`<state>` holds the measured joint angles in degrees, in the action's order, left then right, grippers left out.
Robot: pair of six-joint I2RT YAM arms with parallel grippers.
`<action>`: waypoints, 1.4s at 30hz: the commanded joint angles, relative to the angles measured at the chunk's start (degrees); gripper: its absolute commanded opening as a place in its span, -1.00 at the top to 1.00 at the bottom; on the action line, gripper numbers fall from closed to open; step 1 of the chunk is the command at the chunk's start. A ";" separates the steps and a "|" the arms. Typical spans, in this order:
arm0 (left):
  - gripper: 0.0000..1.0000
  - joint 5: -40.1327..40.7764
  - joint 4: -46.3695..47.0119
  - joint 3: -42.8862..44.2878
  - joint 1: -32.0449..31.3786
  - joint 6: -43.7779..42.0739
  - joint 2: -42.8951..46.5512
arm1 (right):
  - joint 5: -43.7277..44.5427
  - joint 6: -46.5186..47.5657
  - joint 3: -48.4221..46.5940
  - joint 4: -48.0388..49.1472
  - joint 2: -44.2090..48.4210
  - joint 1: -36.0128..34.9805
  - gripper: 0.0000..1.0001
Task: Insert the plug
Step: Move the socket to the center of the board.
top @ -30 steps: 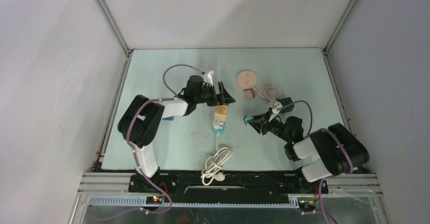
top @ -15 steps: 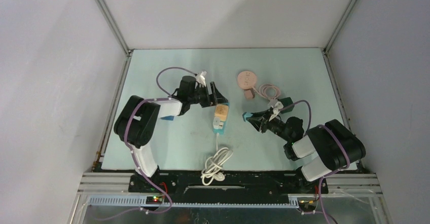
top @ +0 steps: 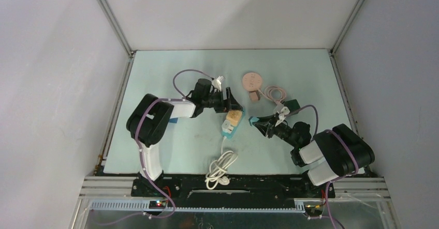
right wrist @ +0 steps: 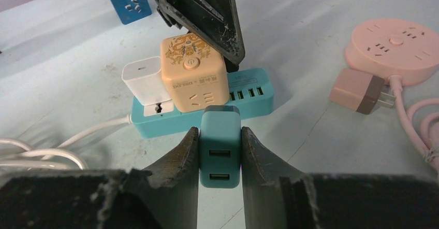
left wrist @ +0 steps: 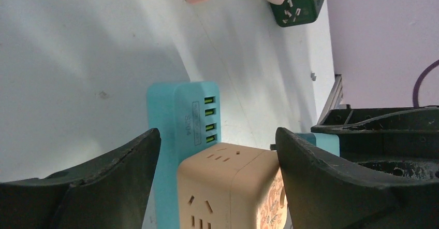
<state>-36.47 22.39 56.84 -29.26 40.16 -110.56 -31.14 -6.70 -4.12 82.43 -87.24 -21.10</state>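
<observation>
R gripper is clamped on a small teal two-port USB charger plug, held just beside a teal plastic power strip w/ green ports. L gripper is spread wide, jaws either side of the orange cube adapter seated on that strip, next to a white charger block.

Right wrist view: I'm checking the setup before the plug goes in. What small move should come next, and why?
Probably close the left gripper on the orange cube adapter to brace it. Its jaws stand open either side of the cube, plugged into the teal power strip, while the right gripper clamps the teal charger just short of the cube's front socket.
</observation>
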 commanded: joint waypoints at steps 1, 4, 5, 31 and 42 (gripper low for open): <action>-0.72 3.89 -7.18 2.68 0.69 -6.37 6.21 | 1.36 5.03 0.36 4.34 -0.59 -1.82 1.00; -0.76 7.32 -10.46 1.14 1.48 -10.28 11.19 | 1.83 6.51 -0.13 4.42 -1.94 -3.07 1.00; -0.77 7.97 -11.30 0.63 1.75 -11.37 12.83 | 2.37 6.52 -0.18 4.45 -2.30 -3.43 1.00; -0.68 23.35 -36.04 -19.29 -1.44 -24.84 45.92 | 10.37 -0.37 -5.05 4.23 -10.46 -12.63 1.00; -0.55 32.76 -28.85 -24.79 -17.97 -12.65 39.40 | 13.77 -0.86 -3.38 -5.25 2.42 -8.62 1.00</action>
<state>-9.04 -11.49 33.30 -44.36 22.63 -67.90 -19.57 -7.55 -7.88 80.23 -90.94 -31.57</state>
